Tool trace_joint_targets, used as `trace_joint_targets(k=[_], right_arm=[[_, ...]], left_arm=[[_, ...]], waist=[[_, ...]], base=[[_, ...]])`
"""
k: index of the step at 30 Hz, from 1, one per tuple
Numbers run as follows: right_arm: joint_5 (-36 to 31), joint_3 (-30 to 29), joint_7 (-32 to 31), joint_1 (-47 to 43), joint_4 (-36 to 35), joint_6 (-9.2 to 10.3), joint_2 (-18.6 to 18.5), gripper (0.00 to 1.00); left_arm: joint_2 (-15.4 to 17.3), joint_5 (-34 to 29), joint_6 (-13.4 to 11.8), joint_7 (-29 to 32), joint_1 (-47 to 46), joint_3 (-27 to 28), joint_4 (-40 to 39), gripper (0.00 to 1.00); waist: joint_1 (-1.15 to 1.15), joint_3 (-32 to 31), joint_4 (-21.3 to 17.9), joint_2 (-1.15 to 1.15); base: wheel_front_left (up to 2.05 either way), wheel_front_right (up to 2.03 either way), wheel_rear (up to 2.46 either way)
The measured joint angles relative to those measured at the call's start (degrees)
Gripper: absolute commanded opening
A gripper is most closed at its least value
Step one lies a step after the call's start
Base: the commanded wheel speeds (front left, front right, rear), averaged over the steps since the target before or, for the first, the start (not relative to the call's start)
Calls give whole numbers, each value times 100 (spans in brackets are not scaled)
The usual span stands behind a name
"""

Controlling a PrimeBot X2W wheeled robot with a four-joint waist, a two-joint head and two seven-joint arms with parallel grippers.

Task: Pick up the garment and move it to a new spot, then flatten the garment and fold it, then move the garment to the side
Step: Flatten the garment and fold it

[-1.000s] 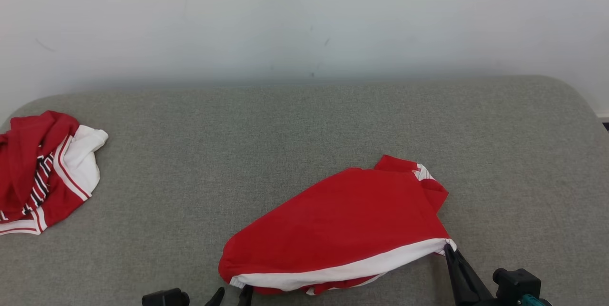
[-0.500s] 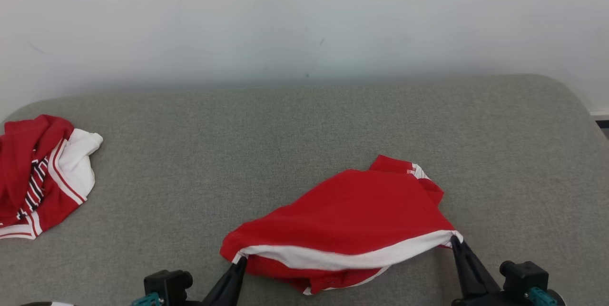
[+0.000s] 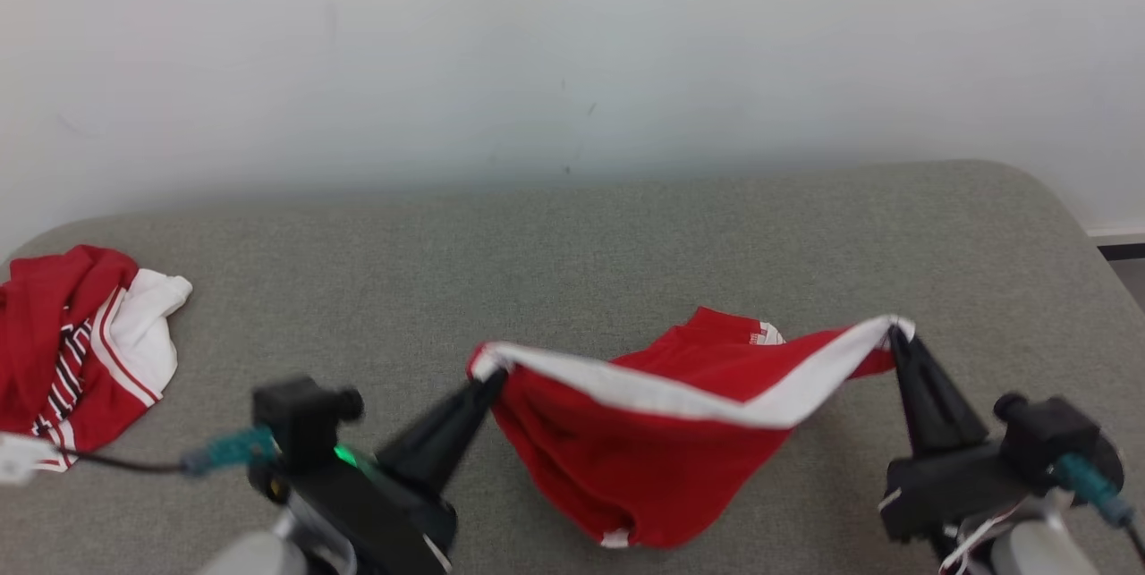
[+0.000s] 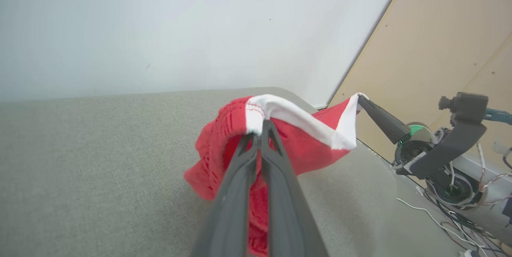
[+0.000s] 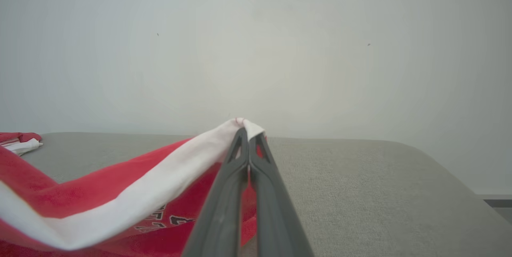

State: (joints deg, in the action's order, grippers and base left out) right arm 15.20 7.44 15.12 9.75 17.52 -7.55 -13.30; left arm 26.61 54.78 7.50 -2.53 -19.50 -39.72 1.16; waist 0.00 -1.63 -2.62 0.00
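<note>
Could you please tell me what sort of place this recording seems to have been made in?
Probably a robot test area rather than a home: a grey fabric-covered surface set against a bare white wall, and a plain wooden board with loose cables beside it.

I see dark, white-edged lettering [image 5: 160, 220] on the garment [image 5: 92, 187], half hidden in the folds. Can't read a single letter. Nothing else legible.

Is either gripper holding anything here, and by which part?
Both hold the red garment by its white band: the left gripper pinches one end, the right gripper the other.
</note>
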Motion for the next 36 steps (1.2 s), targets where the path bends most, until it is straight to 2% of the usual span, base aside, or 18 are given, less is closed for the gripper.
trace_joint_targets(k=[4,9,17,22,29,36], right_arm=[[164,163,0,471,-165,0,-375,0],[515,282,-75,1131,-368,0,-846,0],[1113,480,-676,2091,-951,0,-1704,0],[1267,505,-946,2462,-1299,0,-2084,0],[1449,389,-1159,2653,-1284,0,-2206,0],[2290,152,-1524,2490,-1214,0,-2137,0]], left_arm=[[567,414,-1,92,-828,-207,-342,0],[1063,724,0,170,-1827,-541,-593,0],[1518,1222,0,98,-3212,-1148,-898,0],[1736,1444,0,69,-3849,-1449,-870,0],[1911,1926,0,25,-4278,-1823,-613,0],[2069,2312,1,1,-4419,-2191,-632,0]], waist=[[0,-66,-52,0],[0,-146,-163,0],[0,-209,-334,0],[0,-191,-398,0],[0,-137,-493,0],[0,-58,-571,0]], base=[[0,0,0],[0,0,0],[0,0,0],[0,0,0],[0,0,0],[0,0,0]])
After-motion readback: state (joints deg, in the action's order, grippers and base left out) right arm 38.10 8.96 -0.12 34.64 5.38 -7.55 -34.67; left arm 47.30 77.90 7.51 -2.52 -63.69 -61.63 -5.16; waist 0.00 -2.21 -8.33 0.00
